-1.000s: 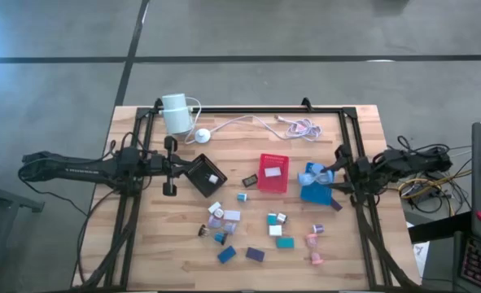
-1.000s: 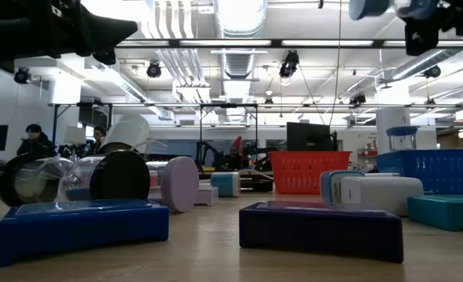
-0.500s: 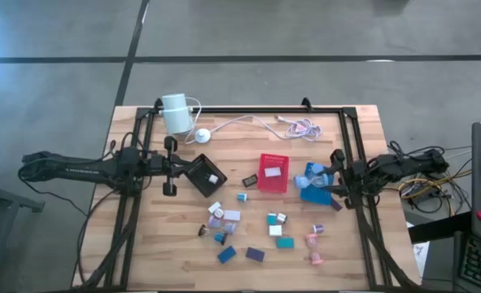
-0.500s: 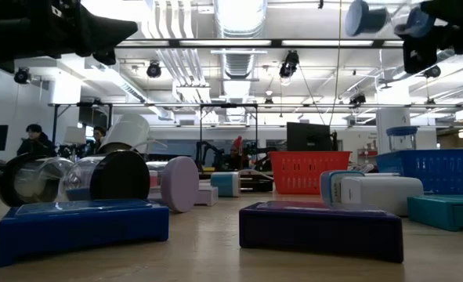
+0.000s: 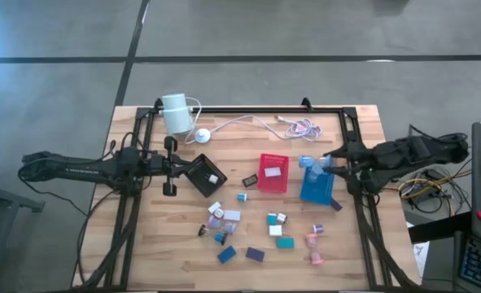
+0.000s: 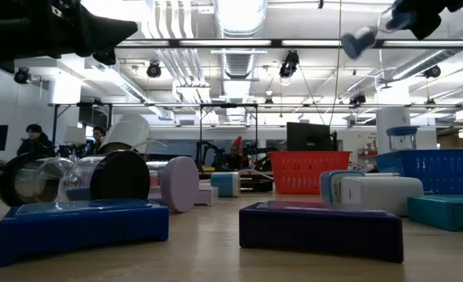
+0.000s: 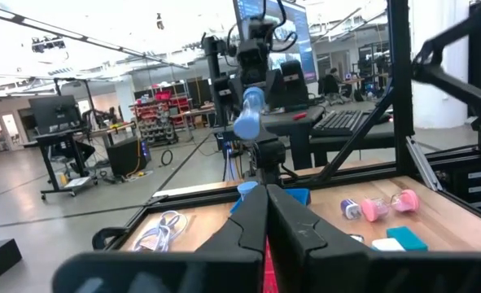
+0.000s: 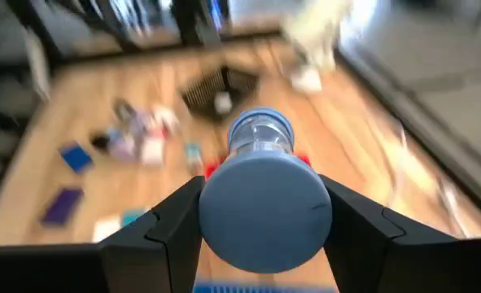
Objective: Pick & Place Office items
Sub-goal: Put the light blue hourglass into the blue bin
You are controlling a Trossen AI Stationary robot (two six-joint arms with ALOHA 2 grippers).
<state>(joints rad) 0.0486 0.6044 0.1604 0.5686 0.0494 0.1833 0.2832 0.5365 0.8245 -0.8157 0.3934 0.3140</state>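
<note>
My right gripper [image 5: 325, 162] is shut on a short blue cylinder [image 5: 308, 163] with a clear middle, held in the air over the far edge of the blue tray [image 5: 317, 190]. The low view shows the cylinder [image 6: 359, 39] high up and tilted. The other office items [image 5: 252, 229] lie scattered on the wood nearer the table's near edge: teal, blue, purple, white and pink pieces. My left gripper [image 5: 177, 165] waits shut beside the black tray [image 5: 206, 174], which holds one white piece. My right gripper pinches the cylinder's wide blue end [image 8: 264, 207] between its two fingers [image 8: 175, 232], one on each side. The fingers come from the table's right, roughly level. The cylinder is lifted clear and points away from the fingers toward the table's left, tilted.
The red tray [image 5: 273, 172] stands just left of the blue one, with a white piece in it. A white cylinder [image 5: 175, 112] and its cable [image 5: 256, 124] lie along the far edge. A black frame [image 5: 350, 146] runs around the work area. A blue block [image 6: 82, 225] and a purple block [image 6: 321, 229] lie nearest the low camera.
My right gripper has carried the blue cylinder toward the table's far edge and has turned, so the cylinder now sits tilted. The blue tray, partly covered by the gripper before, now shows more fully.
</note>
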